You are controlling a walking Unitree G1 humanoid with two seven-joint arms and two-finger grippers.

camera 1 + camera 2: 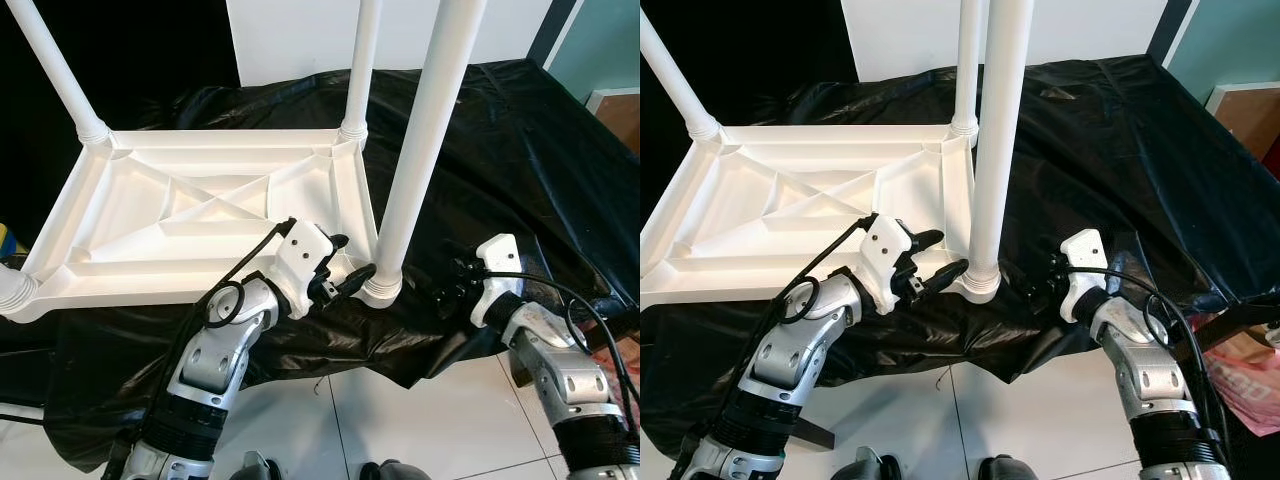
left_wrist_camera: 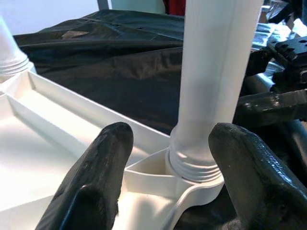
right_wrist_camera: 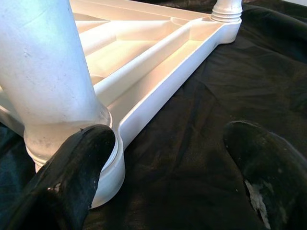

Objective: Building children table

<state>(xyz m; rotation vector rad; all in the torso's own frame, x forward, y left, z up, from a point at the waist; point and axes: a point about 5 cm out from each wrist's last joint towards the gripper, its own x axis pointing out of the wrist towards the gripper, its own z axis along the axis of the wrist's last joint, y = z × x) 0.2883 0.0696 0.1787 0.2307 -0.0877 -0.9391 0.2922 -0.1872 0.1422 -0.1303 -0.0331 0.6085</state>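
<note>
The white plastic children's table (image 1: 200, 215) is laid upside down on a desk covered with black plastic sheeting (image 1: 500, 150), its round white legs (image 1: 425, 130) standing upward. The near corner leg's threaded base (image 2: 194, 165) is just ahead of the left hand (image 2: 165, 158), whose fingers are spread wide. The right hand (image 3: 187, 158) is held wide open just beside the same corner. No readable writing is seen.

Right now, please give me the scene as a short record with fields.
surface: black sheet
main object: white tabletop, upside down, legs pointing up
near leg: upright in its corner socket
left gripper: open, fingers just short of the near leg's base
right gripper: open, low on the sheet beside that base
</note>
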